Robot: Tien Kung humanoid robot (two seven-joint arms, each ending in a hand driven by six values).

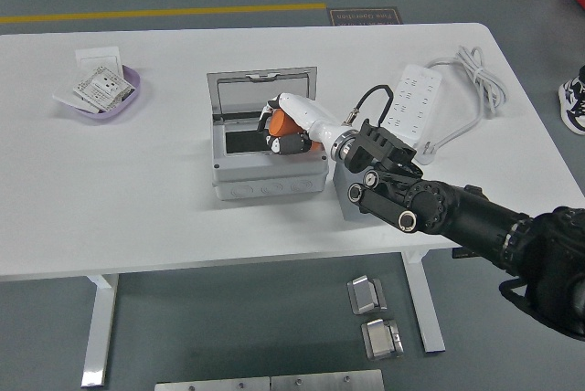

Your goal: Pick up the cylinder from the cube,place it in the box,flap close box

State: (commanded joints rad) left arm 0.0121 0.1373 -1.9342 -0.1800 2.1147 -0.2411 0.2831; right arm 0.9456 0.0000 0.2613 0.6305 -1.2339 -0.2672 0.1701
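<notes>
Right hand [285, 130]: fingers curled around orange cylinder [282, 123]
Box [269, 155]: beneath the hand, lid up
Writing: none legible on the table [137, 208]

Looked matt grey plastic, the box [268, 174]; smooth white, the table [137, 199]; glossy white shell, the right hand [291, 128].

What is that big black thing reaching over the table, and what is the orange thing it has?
That is a robot's arm, seen from a camera up on the robot, looking down over a white table. Its right hand has white fingers curled around an orange cylinder, holding it in an open grey box with its lid up. A purple bowl of small packets sits far left, and a white power strip lies on the right. The left arm is out of sight.
</notes>
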